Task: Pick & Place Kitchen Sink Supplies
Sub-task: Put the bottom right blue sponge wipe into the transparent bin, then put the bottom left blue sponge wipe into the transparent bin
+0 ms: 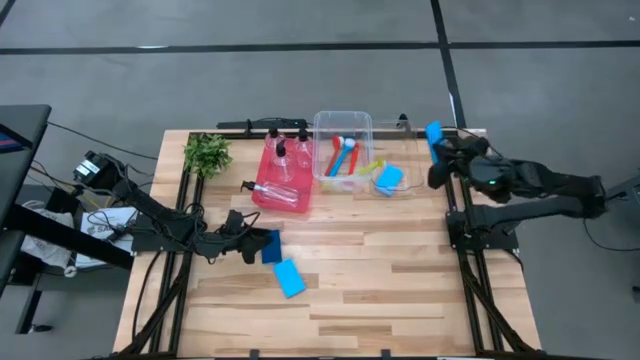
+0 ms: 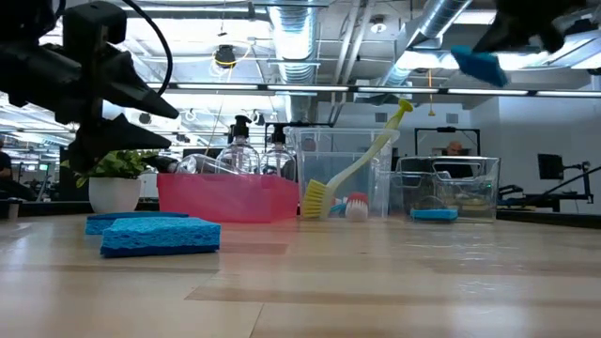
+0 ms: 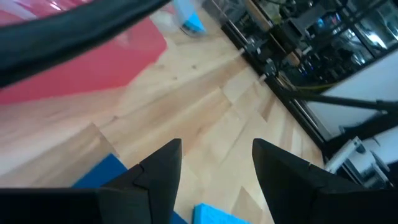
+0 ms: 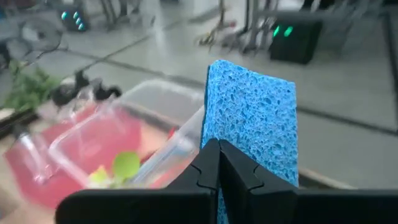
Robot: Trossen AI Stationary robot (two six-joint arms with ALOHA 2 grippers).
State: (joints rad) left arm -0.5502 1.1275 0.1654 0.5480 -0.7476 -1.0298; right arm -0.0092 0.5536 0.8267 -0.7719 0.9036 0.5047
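Currently, a blue rectangular sponge (image 4: 252, 121) is pinched between the pressed-together fingers of the right gripper (image 4: 217, 163), which is raised above the far right corner of the light wooden slatted table (image 1: 400, 290), just beside the small clear plastic bin (image 1: 395, 172). A second blue sponge (image 1: 388, 179) is seen inside that small bin. In the tall clear plastic bin (image 1: 343, 125) beside it, the slim long-handled brushes (image 1: 345, 156) in red, blue and yellow-green are held; in the low view the yellow-green brush (image 2: 362, 161) is shown leaning with its bristles down.

The left gripper (image 3: 214, 163) is positioned low over the near left part of the table, with its fingers spread and nothing between them. Two further blue sponges are located on the table there: a darker one (image 1: 270, 247) just beside the left gripper and a lighter one (image 1: 289, 278) nearer the front edge.

Small clear plastic bottles with black caps (image 1: 285, 152) are contained in the red plastic tray (image 1: 262, 185); one lies on its side, the others stand upright. A leafy green plant (image 1: 207, 153) is placed at the far left corner.
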